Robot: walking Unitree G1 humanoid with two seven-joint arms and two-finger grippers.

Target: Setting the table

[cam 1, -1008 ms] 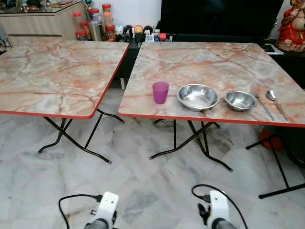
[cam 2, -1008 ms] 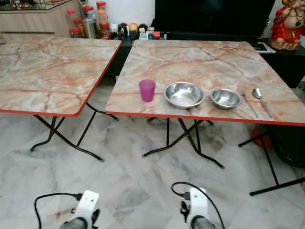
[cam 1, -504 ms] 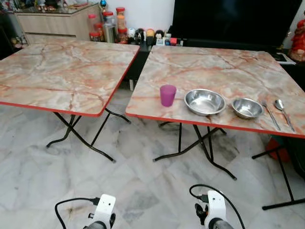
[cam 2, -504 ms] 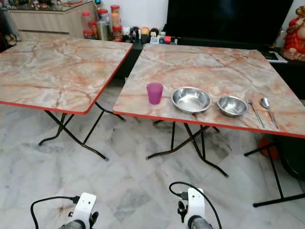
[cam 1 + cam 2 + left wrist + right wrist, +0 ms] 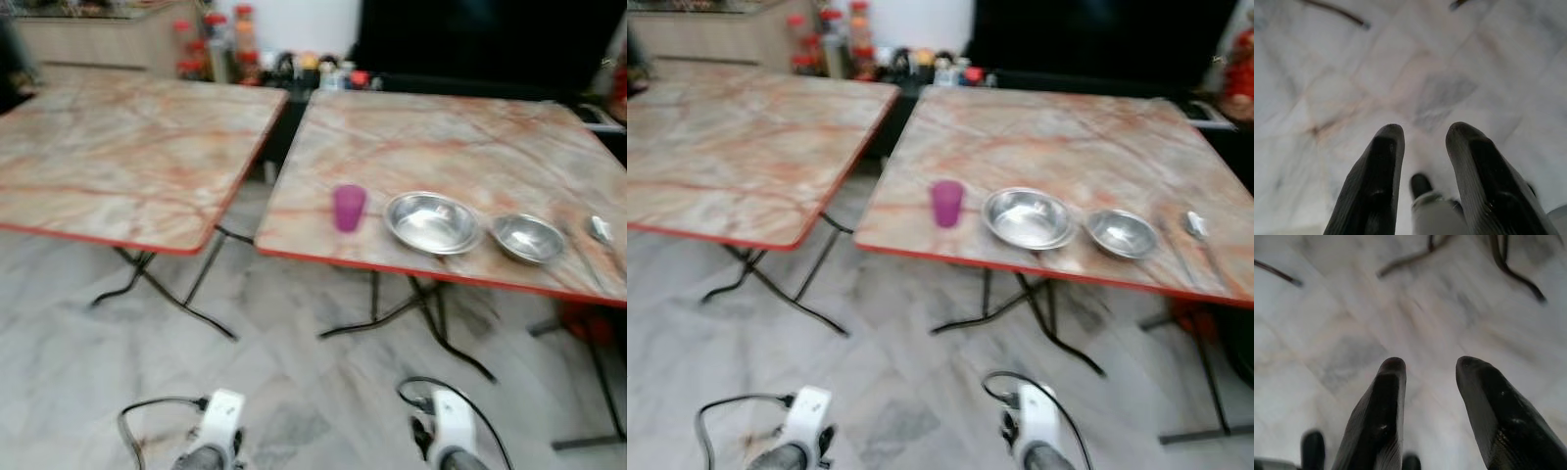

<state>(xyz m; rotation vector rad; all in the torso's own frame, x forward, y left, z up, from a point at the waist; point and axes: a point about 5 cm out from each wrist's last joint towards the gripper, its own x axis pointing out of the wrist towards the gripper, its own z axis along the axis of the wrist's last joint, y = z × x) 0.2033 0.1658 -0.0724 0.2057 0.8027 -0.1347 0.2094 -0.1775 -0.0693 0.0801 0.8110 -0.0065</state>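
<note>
On the right-hand marble-patterned folding table a purple cup stands near the front edge. To its right sit a large steel bowl and a smaller steel bowl, then a spoon and a blurred utensil beside it. Both arms hang low over the floor. My left gripper is open with nothing between its fingers. My right gripper is open too, above bare tiles.
A second folding table stands to the left, with a narrow gap between the two. Black metal table legs spread over the marble floor. Jars and a dark TV line the back wall.
The whole picture has shifted and blurred, so the camera moved; the tables look slightly nearer. The cup, bowls and spoon have kept their places. Both arms still hang low.
</note>
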